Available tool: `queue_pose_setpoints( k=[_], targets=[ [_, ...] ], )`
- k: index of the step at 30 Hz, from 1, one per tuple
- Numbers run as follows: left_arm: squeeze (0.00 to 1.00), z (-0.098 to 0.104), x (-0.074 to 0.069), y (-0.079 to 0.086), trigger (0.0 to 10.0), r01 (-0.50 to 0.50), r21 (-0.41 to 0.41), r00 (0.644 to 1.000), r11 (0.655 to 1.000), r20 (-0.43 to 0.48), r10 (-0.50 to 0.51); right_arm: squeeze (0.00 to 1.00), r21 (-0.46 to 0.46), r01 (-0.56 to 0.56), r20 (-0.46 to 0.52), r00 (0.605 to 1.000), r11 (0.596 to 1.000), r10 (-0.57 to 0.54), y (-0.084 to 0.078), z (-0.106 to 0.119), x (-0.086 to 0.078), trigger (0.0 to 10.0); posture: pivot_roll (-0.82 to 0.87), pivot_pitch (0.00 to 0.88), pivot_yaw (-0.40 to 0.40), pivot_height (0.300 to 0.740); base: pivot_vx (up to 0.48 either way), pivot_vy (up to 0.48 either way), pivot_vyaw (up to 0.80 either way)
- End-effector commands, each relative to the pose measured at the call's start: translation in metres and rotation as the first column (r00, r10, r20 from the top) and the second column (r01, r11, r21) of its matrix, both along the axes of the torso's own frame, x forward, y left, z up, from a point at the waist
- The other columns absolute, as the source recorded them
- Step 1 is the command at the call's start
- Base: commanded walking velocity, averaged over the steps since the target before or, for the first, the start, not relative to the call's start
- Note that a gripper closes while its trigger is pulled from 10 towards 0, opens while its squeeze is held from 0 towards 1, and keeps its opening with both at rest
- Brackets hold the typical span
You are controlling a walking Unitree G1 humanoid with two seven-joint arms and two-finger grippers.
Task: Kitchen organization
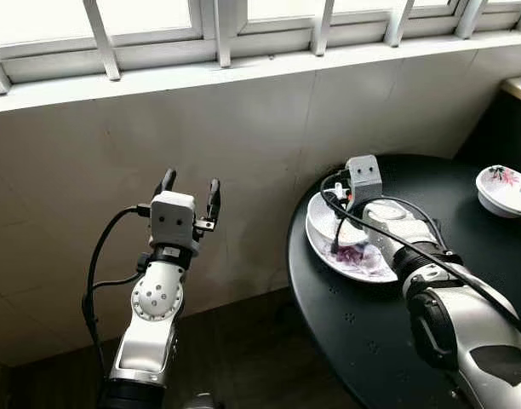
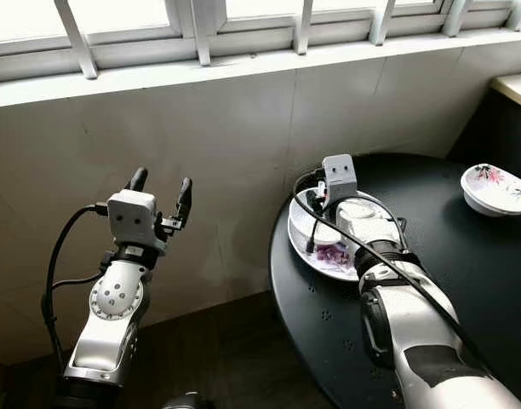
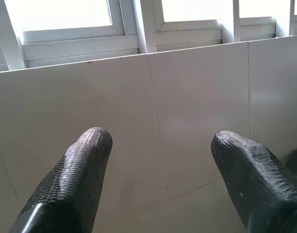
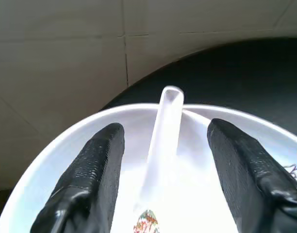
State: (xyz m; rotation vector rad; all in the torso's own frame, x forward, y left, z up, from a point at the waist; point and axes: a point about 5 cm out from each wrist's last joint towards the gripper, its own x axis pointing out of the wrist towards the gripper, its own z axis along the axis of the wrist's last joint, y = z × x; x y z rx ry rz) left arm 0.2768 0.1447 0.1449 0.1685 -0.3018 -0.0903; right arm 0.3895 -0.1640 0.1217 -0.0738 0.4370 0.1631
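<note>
Head views: a white flowered plate is seen near the edge of the round black table, by the tiled wall. The right gripper is held low over the plate. A second flowered bowl sits well apart, toward the far right of the table. The left gripper is raised off the table, fingers spread, nothing held.

Right wrist view: a white ceramic spoon lies in the white bowl on the plate, its handle running between the two parted fingers; contact is not seen. The spoon is judged light, stiff, glazed, so slippery and chippable. The handle mid-length is the likely grip point, closed gently. The bowl rim beneath is the obstruction to be watched; the bowl itself may slide on the plate.

Left wrist view: only wall and window frame are faced; fingers apart, idle.
</note>
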Motion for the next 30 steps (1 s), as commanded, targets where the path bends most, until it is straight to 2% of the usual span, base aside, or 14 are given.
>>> queue_pose_setpoints(
  k=[1, 6, 8, 16, 25, 26, 28, 30],
  targets=[
    [0.00, 0.003, 0.001, -0.001, 10.0, -0.001, 0.004, 1.000, 1.000, 0.011, 0.001, 0.00, 0.007, -0.006, -0.042, 0.999, 1.000, 0.006, -0.001, -0.003, -0.001, 10.0, 0.07, 0.014, -0.063, 0.740, 0.000, 0.000, 0.00],
    [0.00, 0.003, 0.001, -0.001, 10.0, -0.001, 0.005, 1.000, 1.000, 0.012, 0.001, 0.00, 0.007, 0.010, -0.078, 0.997, 1.000, -0.009, -0.003, -0.008, -0.004, 10.0, 0.07, 0.016, -0.068, 0.740, 0.000, 0.000, 0.00],
    [0.00, 0.003, 0.001, -0.001, 10.0, -0.004, 0.004, 1.000, 1.000, 0.012, 0.004, 0.00, 0.039, 0.032, -0.108, 0.994, 0.999, -0.028, -0.004, -0.011, -0.005, 10.0, 0.07, 0.018, -0.069, 0.740, 0.000, 0.000, 0.00],
    [0.00, 0.003, 0.001, 0.000, 10.0, -0.008, 0.004, 1.000, 1.000, 0.011, 0.008, 0.00, 0.028, 0.088, -0.151, 0.985, 0.996, -0.083, -0.012, -0.019, -0.010, 10.0, 0.07, 0.020, -0.070, 0.740, 0.000, 0.000, 0.00],
    [0.00, 0.002, 0.000, 0.000, 10.0, -0.009, 0.006, 1.000, 1.000, 0.011, 0.008, 0.00, 0.087, 0.071, -0.206, 0.977, 0.994, -0.052, -0.004, -0.028, -0.015, 10.0, 0.08, 0.024, -0.073, 0.740, 0.000, 0.000, 0.00],
    [0.00, 0.003, 0.000, 0.000, 10.0, -0.009, 0.006, 1.000, 1.000, 0.011, 0.009, 0.00, 0.107, 0.088, -0.219, 0.974, 0.990, -0.062, -0.004, -0.031, -0.016, 7.6, 0.08, 0.024, -0.073, 0.740, 0.000, 0.000, 0.00],
    [0.00, 0.003, 0.000, -0.001, 10.0, -0.009, 0.006, 1.000, 1.000, 0.010, 0.009, 0.00, 0.125, 0.100, -0.218, 0.973, 0.987, -0.071, -0.005, -0.030, -0.016, 0.0, 0.08, 0.024, -0.075, 0.740, 0.000, 0.000, 0.00],
    [0.00, 0.002, 0.000, -0.001, 10.0, -0.009, 0.006, 1.000, 1.000, 0.010, 0.009, 0.00, 0.128, 0.103, -0.209, 0.975, 0.986, -0.074, -0.005, -0.029, -0.015, 0.0, 0.08, 0.025, -0.075, 0.740, 0.000, 0.000, 0.00]
  ],
)
